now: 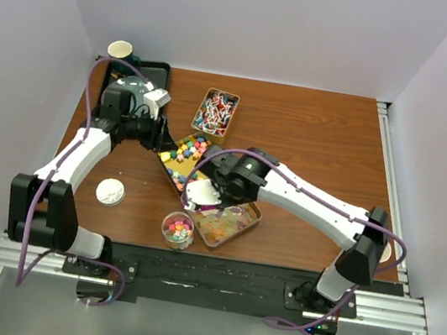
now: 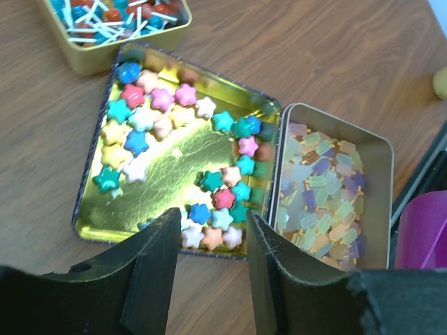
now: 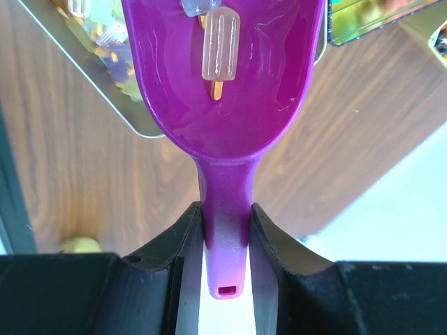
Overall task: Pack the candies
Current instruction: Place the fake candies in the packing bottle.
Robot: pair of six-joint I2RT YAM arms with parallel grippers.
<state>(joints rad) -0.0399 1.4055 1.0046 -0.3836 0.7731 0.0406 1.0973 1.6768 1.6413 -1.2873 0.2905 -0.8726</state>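
I see right gripper (image 3: 225,218) clamped on purple plastic scoop (image 3: 223,118) carrying pale popsicle-shaped candy (image 3: 221,45); left gripper (image 2: 213,222) partly open above star-shaped candies (image 2: 223,199).

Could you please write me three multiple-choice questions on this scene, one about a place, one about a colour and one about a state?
1. Where does the clear cup holding candies stand?
A) at the near edge
B) at the far edge
C) in the far right corner

2. What colour is the scoop?
A) green
B) white
C) purple

3. How is the left gripper?
A) shut on a star candy
B) open and empty
C) shut on a lid

Answers:
1 A: the top view shows it close to the near edge.
2 C: the right gripper clamps its purple handle.
3 B: its fingers stand apart with nothing between them.
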